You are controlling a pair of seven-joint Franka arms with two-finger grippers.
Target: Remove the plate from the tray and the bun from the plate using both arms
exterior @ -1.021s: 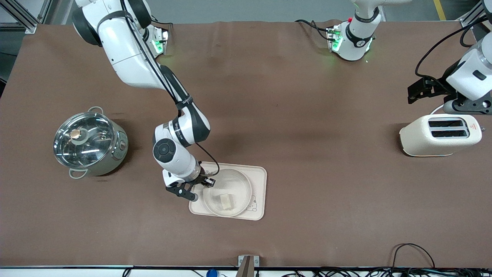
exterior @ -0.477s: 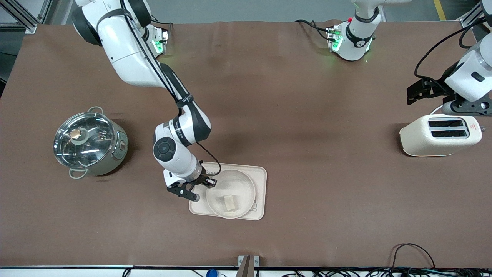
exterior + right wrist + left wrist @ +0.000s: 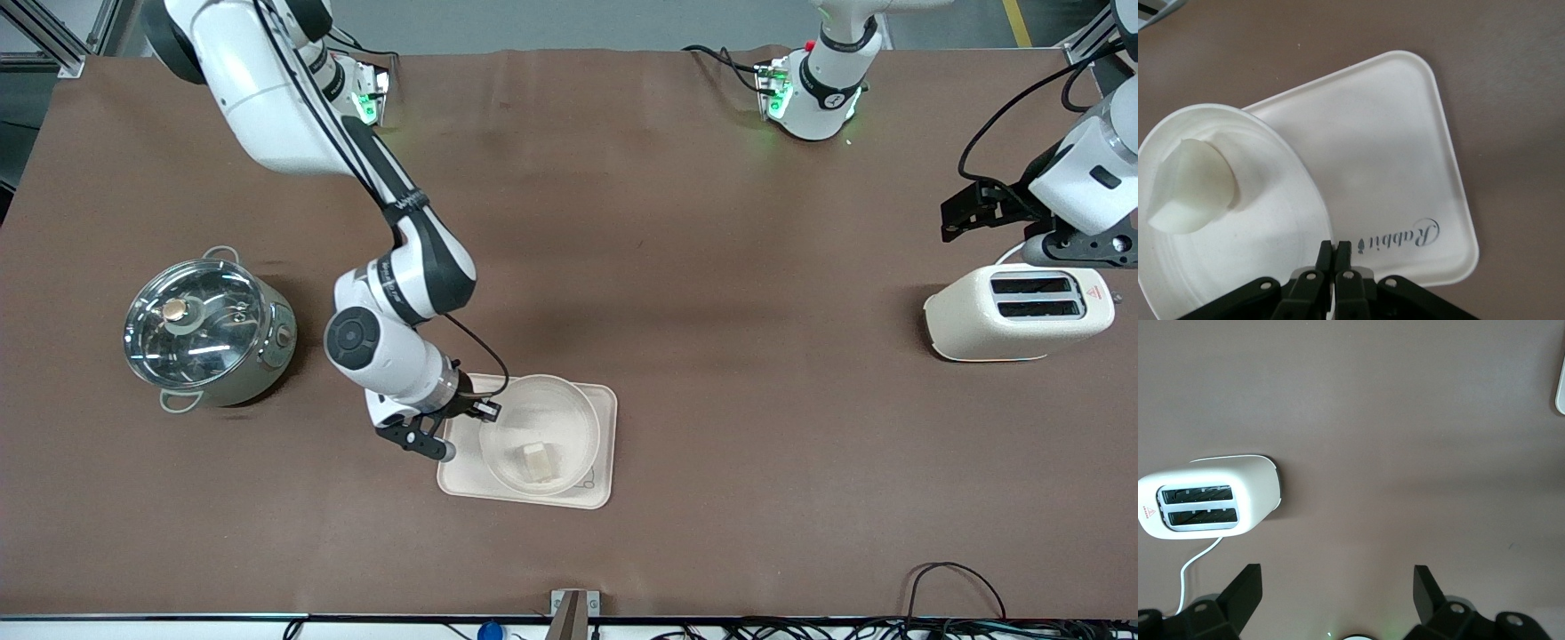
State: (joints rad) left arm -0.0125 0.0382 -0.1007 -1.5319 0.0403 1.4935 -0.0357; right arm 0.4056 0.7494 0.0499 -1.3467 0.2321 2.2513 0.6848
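My right gripper (image 3: 484, 412) is shut on the rim of the round cream plate (image 3: 573, 413), on the side toward the right arm's end of the table. The plate (image 3: 1258, 267) hangs slightly tilted just over the rectangular tray (image 3: 458, 478). The small pale bun (image 3: 536, 462) lies inside the plate; the right wrist view shows the bun (image 3: 1195, 190) close to the plate's wall. In that view my right gripper (image 3: 1335, 250) pinches the rim with its fingers together. My left gripper (image 3: 1338, 577) waits open over the table beside the toaster, holding nothing.
A cream toaster (image 3: 1018, 311) stands at the left arm's end of the table, with its cord (image 3: 1195, 563) trailing off. A steel pot with a glass lid (image 3: 209, 329) stands at the right arm's end. The tray (image 3: 1385, 153) bears the word "Rabbit".
The plate with the bun in it has come up off the tray and shifted a little toward the left arm's end. The right arm's wrist has swung with it. The left arm has barely moved.
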